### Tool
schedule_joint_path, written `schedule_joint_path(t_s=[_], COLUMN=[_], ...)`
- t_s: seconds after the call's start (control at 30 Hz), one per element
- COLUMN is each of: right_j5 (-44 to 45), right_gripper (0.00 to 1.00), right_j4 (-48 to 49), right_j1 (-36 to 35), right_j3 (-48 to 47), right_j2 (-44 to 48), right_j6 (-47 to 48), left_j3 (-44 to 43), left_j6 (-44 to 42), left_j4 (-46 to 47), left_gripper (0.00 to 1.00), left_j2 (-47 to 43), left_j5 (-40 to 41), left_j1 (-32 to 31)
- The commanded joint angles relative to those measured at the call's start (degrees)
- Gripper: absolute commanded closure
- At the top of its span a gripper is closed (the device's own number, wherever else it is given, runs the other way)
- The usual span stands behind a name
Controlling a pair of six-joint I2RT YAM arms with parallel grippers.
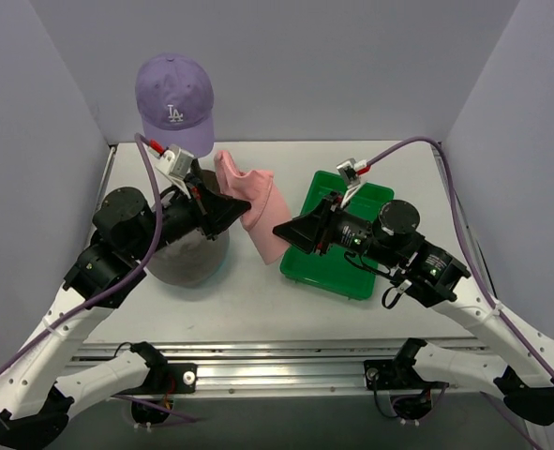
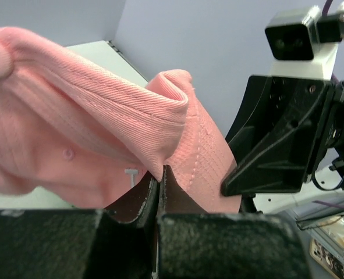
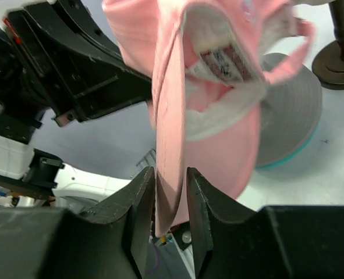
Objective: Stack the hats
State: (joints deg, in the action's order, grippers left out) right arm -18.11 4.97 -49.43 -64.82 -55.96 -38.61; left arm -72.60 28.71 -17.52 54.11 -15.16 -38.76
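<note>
White counter (image 1: 286, 309), lavender walls. Pink cap (image 1: 255, 202): aloft mid-counter between both arms; left fingers (image 2: 138, 204) clenched on its fabric; right fingers (image 3: 138, 200) flank its other side, gripping or slack cannot be told. Grey hat (image 1: 187, 264): on counter under left arm. Lilac cap (image 1: 173, 98): rear left.

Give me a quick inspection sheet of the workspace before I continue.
Surface: white table, metal rail along the near edge.
Job's things: pink cap held up at centre; grey hat on table under left arm; lilac cap raised at back left.
Clutter: green tray, right of centre.
Pincers: left pincer shut on pink cap; right pincer jaws parted around its edge.
Cables: purple cables, one looping over each arm.
Surroundings: plain walls on three sides.
</note>
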Motion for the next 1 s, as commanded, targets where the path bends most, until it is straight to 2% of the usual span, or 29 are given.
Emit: schedule_joint_path(t_s=[0.0, 0.03, 0.17, 0.37, 0.53, 0.67, 0.83, 0.97], right_j5=[1.2, 1.2, 1.4, 3.3, 5.3, 6.7, 7.5, 6.6], right_gripper=[0.74, 0.68, 0.61, 0.6, 0.58, 0.56, 0.6, 0.57], right_j4=[-0.7, -0.5, 1.4, 1.4, -5.1, -6.9, -8.1, -7.0], right_j1=[-0.5, -0.7, -1.0, -1.0, -1.0, -0.9, -0.9, -0.7], right_j3=[-1.5, -1.4, 0.4, -3.5, -11.9, -12.2, -11.9, -11.1], right_j2=[0.2, 0.2, 0.1, -5.8, -11.1, -10.7, -11.1, -10.3], right_j6=[4.2, 4.4, 4.9, 7.5, 11.5, 12.6, 12.6, 13.1], left_j3=[-4.4, -4.7, -6.1, -9.5, -16.2, -19.0, -22.1, -26.4], left_j6=[-0.4, -0.3, -0.5, -2.1, -5.8, -9.7, -11.5, -13.6], left_j4=[-0.6, -0.9, -2.2, -5.7, -15.3, -19.0, -23.1, -28.2], left_gripper=[0.98, 0.98, 0.98, 0.98, 0.98, 0.98, 0.98, 0.98], left_j2=[0.2, 0.4, 1.7, 4.8, 7.5, 8.2, 10.0, 12.6], left_j5=[4.7, 5.2, 7.2, 6.5, 9.3, 10.5, 9.8, 9.3], left_j1=[0.2, 0.2, 0.2, 0.2, 0.2, 0.2, 0.2, 0.2])
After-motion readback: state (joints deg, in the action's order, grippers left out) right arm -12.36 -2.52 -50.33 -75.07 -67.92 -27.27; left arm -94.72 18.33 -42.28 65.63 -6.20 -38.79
